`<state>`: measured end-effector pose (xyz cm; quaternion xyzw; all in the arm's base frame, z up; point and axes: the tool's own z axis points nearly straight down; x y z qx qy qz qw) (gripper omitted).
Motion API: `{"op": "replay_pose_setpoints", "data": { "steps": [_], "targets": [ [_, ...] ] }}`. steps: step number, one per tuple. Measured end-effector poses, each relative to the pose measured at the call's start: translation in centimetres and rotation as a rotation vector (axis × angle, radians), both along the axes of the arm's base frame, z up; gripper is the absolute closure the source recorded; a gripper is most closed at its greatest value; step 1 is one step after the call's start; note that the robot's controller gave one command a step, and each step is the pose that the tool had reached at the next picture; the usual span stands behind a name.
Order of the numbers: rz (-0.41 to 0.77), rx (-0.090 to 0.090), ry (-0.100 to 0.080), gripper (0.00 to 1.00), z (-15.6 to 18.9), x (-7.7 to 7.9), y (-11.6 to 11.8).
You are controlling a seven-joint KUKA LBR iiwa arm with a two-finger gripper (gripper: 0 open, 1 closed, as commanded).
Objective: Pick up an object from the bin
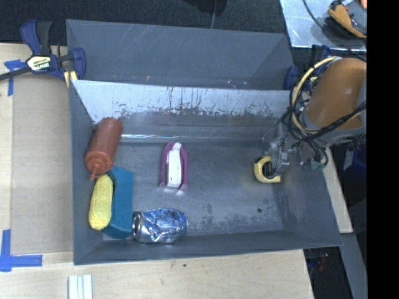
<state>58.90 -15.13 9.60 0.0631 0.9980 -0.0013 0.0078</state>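
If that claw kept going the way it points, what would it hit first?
Probably the small yellow ring at the right of the bin, directly under the gripper; depth is unclear, so they may already touch.

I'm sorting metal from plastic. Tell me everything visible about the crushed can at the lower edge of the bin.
The crushed can looks like thin, shiny metal, silver with blue print, and it is badly dented and crumpled. It lies on its side on the floor of the bin, along the wall at the view's lower edge. Its round end points left and seems to rest against the teal block. Nothing lies on top of it.
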Motion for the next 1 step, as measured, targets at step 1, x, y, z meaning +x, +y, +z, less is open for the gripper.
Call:
{"op": "replay_pose_setpoints", "data": {
  "steps": [1],
  "targets": [
    [0.000,-0.002,-0.007,1.00,3.10,0.16,-0.07]
  ]
}}
